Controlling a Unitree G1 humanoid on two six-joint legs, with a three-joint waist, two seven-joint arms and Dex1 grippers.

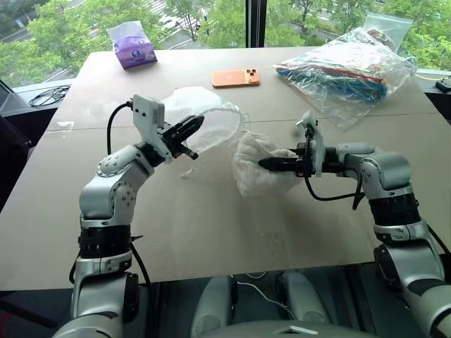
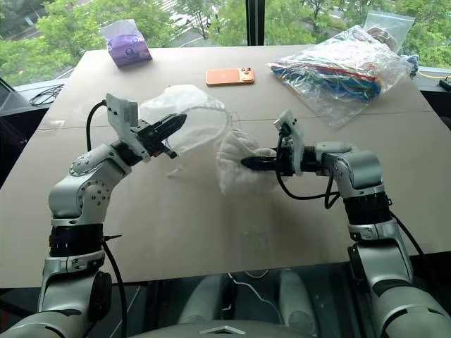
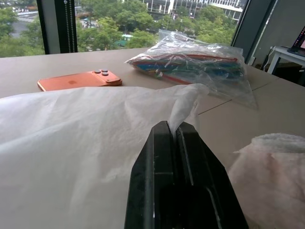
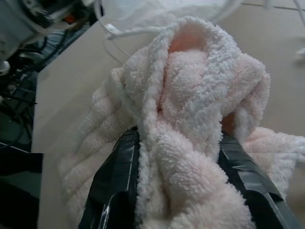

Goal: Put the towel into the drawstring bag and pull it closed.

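Above the middle of the surface (image 1: pixel 211 232), the left tool (image 1: pixel 189 128) is pinching its fingers together on the fabric at the mouth of the drawstring bag (image 1: pixel 208 116), holding the thin white pouch lifted. Just beside it, toward the right edge, the right tool (image 1: pixel 271 163) is clamping the bunched off-white towel (image 1: pixel 257 169) between its fingers, with the cloth hanging off the surface. The towel is sitting outside the bag, near its mouth, so insertion is not yet done, and the cords are waiting to be pulled. An orange phone (image 1: pixel 236 77) is lying toward the far edge.
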